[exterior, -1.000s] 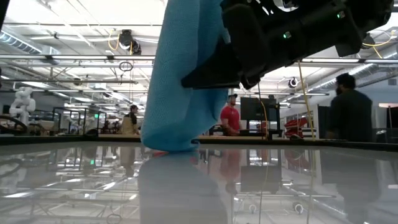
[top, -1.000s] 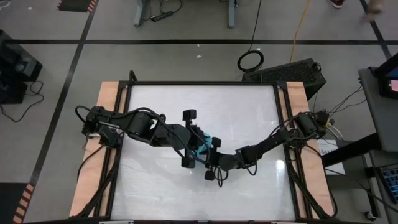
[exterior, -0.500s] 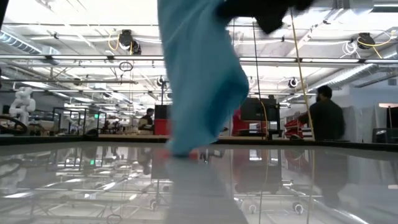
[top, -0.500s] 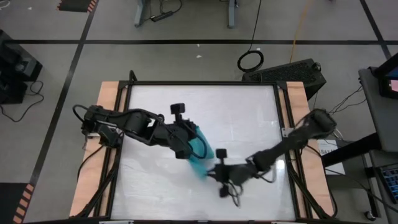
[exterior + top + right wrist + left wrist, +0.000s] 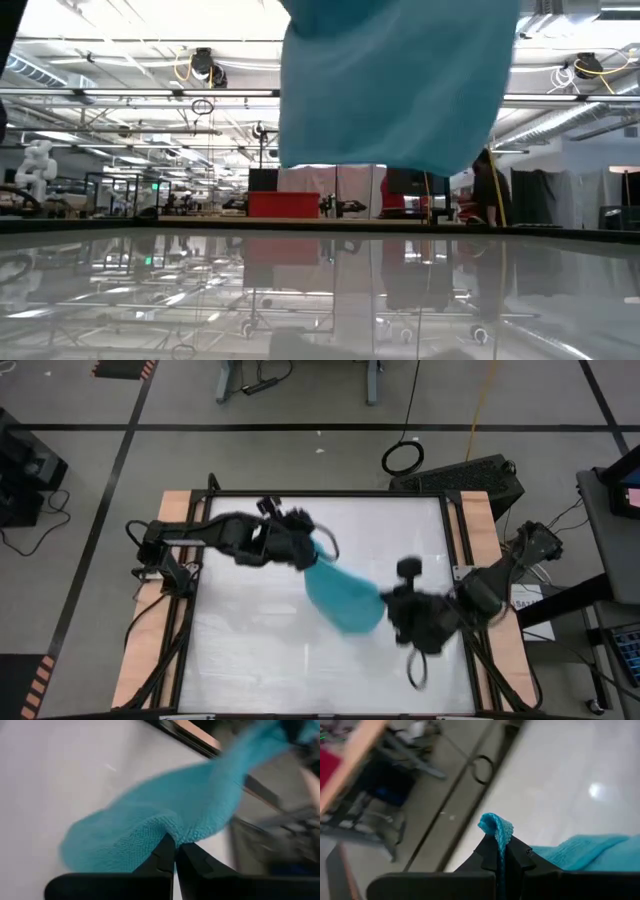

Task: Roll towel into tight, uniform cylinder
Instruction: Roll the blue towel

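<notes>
- Above the table [image 5: 250, 640], the towel [image 5: 345, 598] hung stretched between the left gripper [image 5: 501, 851] and right gripper [image 5: 175, 851], each clamped on a corner.
- Spreading it well called for even tension and a flat, unwrinkled lowering.

Glossy white tabletop [image 5: 250, 620], perhaps bare.

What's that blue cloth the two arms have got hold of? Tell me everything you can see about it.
The plain turquoise-blue towel is soft with a fine looped weave and no pattern. It is not rolled; it hangs stretched in the air between both arms above the white tabletop, its lower edge clear of the surface in the low view. The left gripper is shut on one corner, which pokes up between its fingers; the right gripper is shut on the opposite edge. Nothing else touches it.
</notes>
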Available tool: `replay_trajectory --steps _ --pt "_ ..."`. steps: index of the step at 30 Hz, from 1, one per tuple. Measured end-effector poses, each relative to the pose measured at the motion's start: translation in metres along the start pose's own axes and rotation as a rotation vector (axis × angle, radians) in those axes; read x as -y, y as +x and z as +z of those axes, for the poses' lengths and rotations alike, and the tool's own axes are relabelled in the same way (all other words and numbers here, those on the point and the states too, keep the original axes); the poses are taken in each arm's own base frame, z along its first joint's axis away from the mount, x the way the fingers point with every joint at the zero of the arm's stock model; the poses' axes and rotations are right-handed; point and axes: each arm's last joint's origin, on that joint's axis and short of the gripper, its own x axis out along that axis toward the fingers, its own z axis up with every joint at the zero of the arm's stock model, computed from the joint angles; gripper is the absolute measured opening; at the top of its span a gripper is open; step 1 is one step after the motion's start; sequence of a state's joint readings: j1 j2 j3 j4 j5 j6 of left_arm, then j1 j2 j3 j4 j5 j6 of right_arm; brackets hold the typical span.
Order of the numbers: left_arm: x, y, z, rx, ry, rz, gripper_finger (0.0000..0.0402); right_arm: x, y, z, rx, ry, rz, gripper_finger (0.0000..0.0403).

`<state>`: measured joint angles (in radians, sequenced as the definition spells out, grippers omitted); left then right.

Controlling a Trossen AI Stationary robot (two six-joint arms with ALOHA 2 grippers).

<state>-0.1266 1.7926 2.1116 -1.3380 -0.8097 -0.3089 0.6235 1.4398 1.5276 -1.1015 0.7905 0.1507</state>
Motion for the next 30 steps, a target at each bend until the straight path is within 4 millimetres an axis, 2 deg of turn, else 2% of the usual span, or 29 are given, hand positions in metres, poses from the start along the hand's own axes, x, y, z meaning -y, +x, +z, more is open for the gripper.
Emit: replay_trajectory --steps 4,7,10,13,17,20,24,27,30 --pt "-0.010 0.017 0.007 0.027 -0.117 0.046 0.0007 0.029 0.009 -0.006 -0.093 0.003 -0.060 0.0000" --pt "-0.005 0.024 0.004 0.007 -0.152 0.032 0.0007 0.030 0.016 -0.009 -0.142 0.034 0.030 0.0000" --pt "0.009 0.038 -0.009 -0.060 -0.155 -0.017 0.0012 0.012 0.032 -0.017 -0.203 0.028 0.113 0.0000" --pt "0.031 0.055 -0.027 -0.101 -0.151 -0.019 0.0044 -0.015 0.053 -0.031 -0.254 0.022 0.197 0.0000" --pt "0.062 0.075 -0.053 -0.135 -0.153 -0.101 0.0135 -0.051 0.081 -0.058 -0.285 0.024 0.267 0.0000" --pt "0.084 0.084 -0.070 -0.152 -0.169 -0.192 0.0210 -0.073 0.093 -0.077 -0.279 0.065 0.309 0.0000" --pt "0.107 0.072 -0.089 -0.158 -0.090 -0.229 0.0269 -0.100 0.095 -0.098 -0.252 0.126 0.381 0.0000" --pt "0.123 0.054 -0.098 -0.136 0.040 -0.286 0.0278 -0.116 0.087 -0.106 -0.219 0.150 0.416 0.0000" --pt "0.145 0.033 -0.110 -0.081 0.206 -0.418 0.0272 -0.126 0.082 -0.111 -0.196 0.179 0.443 0.0000"
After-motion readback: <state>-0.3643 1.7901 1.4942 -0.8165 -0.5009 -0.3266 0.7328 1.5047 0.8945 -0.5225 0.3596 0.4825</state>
